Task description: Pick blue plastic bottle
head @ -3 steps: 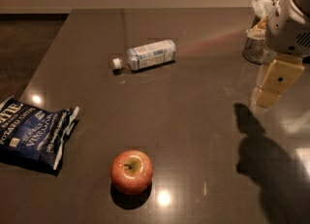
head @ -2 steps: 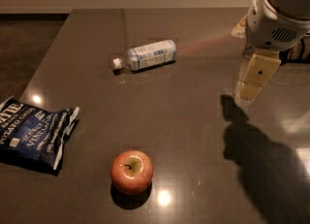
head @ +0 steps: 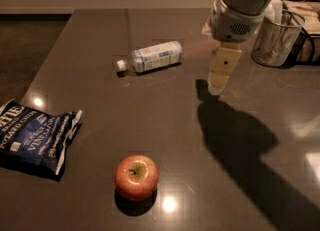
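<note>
The blue plastic bottle (head: pixel 151 57) lies on its side on the dark table (head: pixel 165 125), towards the back, with its white cap pointing left. My gripper (head: pixel 218 82) hangs from the arm at the upper right, a short way to the right of the bottle and slightly nearer the front, well above the table top. It is not touching the bottle and holds nothing that I can see.
A red apple (head: pixel 136 177) sits near the front centre. A dark blue chip bag (head: pixel 35 137) lies at the left edge. A wire mesh cup (head: pixel 277 40) and a basket stand at the back right.
My arm and gripper have moved left across the table, from the right edge towards the bottle. The bottle, apple and chip bag have not moved.
</note>
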Motion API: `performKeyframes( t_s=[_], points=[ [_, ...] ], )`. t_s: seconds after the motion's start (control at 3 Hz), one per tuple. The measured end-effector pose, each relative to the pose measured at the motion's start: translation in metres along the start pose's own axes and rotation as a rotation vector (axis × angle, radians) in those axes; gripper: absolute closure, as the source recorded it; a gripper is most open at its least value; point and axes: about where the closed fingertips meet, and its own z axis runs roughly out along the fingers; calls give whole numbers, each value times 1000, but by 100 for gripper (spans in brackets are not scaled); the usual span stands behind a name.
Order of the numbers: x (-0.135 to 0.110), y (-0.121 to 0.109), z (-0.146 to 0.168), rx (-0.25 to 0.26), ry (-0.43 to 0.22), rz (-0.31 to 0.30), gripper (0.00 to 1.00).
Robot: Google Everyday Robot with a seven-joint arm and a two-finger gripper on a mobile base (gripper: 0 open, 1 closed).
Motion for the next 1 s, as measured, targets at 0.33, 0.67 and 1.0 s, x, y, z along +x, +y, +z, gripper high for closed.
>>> performKeyframes(
  t_s=[0.33, 0.67, 1.0],
  points=[
    [-26, -33, 21, 0, 0, -80, 0],
    [-54, -61, 39, -7, 11, -158, 0],
    [-75, -80, 62, -27, 33, -225, 0]
  ],
)
